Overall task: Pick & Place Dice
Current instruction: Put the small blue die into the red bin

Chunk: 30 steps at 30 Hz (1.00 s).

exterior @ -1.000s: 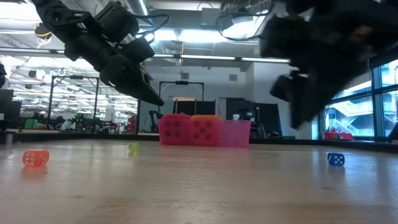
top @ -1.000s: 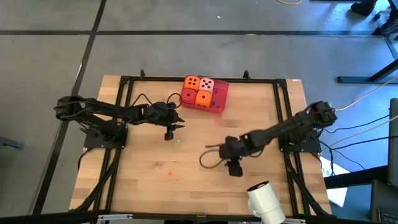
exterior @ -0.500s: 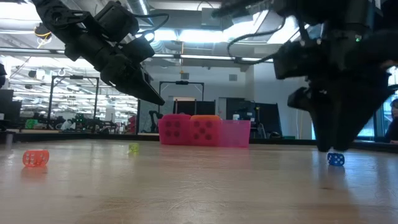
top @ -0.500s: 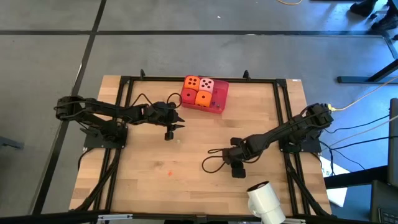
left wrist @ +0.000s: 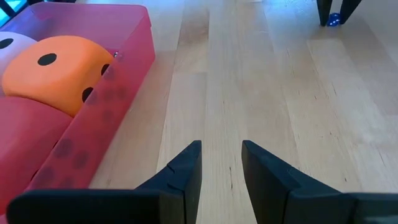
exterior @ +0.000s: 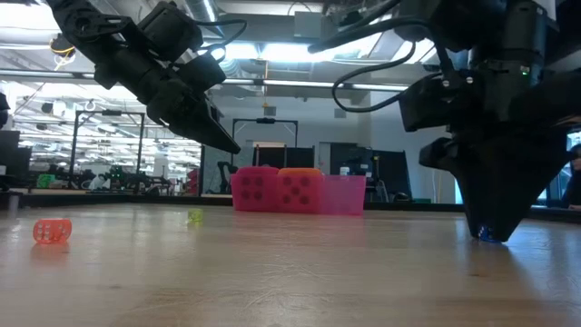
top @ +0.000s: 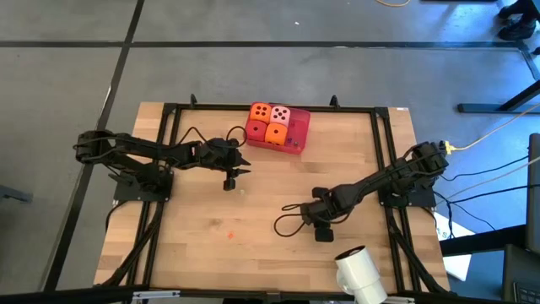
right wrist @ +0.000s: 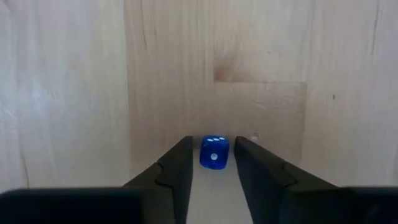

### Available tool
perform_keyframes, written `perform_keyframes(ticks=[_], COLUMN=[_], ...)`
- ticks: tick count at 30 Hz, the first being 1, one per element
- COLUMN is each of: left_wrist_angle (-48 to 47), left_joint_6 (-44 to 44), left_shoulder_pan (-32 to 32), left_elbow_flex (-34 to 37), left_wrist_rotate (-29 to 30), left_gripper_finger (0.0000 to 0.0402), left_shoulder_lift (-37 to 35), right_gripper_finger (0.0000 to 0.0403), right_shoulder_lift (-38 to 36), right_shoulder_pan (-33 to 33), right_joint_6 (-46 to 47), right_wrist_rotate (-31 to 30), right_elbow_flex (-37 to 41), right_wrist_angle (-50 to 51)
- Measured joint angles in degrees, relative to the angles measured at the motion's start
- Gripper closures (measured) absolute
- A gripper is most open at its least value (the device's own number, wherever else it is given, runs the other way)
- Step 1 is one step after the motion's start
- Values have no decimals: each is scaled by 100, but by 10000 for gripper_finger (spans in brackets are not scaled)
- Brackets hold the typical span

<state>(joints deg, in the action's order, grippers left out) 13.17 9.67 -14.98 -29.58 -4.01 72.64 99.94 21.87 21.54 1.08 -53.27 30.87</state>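
Four soft dice sit in the pink-red tray (top: 297, 137) at the table's far middle: two orange (top: 261, 111) (top: 275, 132), one pale pink (top: 281, 114), one red (top: 256, 131). My left gripper (left wrist: 221, 149) is open and empty, raised above the table just to the near left of the tray (left wrist: 124, 93). My right gripper (right wrist: 213, 140) points down at the table's near right (top: 314, 213). It is open, with a fingertip on either side of a tiny blue cube with white pips (right wrist: 214, 152) that lies on the wood; a narrow gap shows on each side.
A tiny orange-red cube (exterior: 52, 231) and a tiny yellow-green one (exterior: 195, 216) lie on the wooden table between the arms. A black frame (top: 169, 118) runs round the table. A white cylinder (top: 359, 272) stands at the near edge.
My right gripper has come down to the table, shifting a little toward the near right, and its fingertips now stand around the tiny blue cube. The cube has stayed where it was.
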Motion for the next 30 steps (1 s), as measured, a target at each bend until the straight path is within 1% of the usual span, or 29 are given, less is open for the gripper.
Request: perform_keyframes(ticks=[5,9,11,13,15,17,21,23,24,25,26,28,30], left_wrist_angle=[0,4,35,65,72,81,73,63,63,59,57,52,33], left_joint_6=[2,7,15,17,17,41,57,57,57,57,57,57,57], left_shoulder_pan=[-2,-2,-2,0,-2,-2,-2,-2,-2,-2,-1,-2,-2], left_elbow_flex=[0,0,0,0,0,0,0,0,0,0,0,0,0], left_wrist_rotate=[3,11,13,12,12,11,9,9,9,9,9,8,9], left_gripper_finger=[292,292,292,292,292,292,292,292,292,292,292,292,292], left_shoulder_lift=[0,0,0,0,0,0,0,0,0,0,0,0,0], right_gripper_finger=[326,346,348,347,345,344,344,344,344,344,344,344,344], right_shoulder_lift=[4,-10,30,9,9,9,-4,-4,-6,-10,-11,-11,-3], right_shoulder_pan=[-7,-104,-178,-262,-332,-411,-692,-939,-1106,-1279,-1472,-1923,-2357], right_joint_6=[-10,-263,-567,-1071,-1768,-2453,-3319,-3611,-3723,-3820,-3868,-3867,-3849], right_wrist_rotate=[-42,-54,-346,-838,-1495,-2357,-4440,-5160,-5325,-5349,-5238,-4648,-3821], right_elbow_flex=[6,-4,-149,-384,-648,-888,-1305,-1426,-1460,-1467,-1467,-1467,-1425], right_wrist_angle=[4,-130,-380,-551,-701,-724,-752,-746,-738,-735,-688,-520,-506])
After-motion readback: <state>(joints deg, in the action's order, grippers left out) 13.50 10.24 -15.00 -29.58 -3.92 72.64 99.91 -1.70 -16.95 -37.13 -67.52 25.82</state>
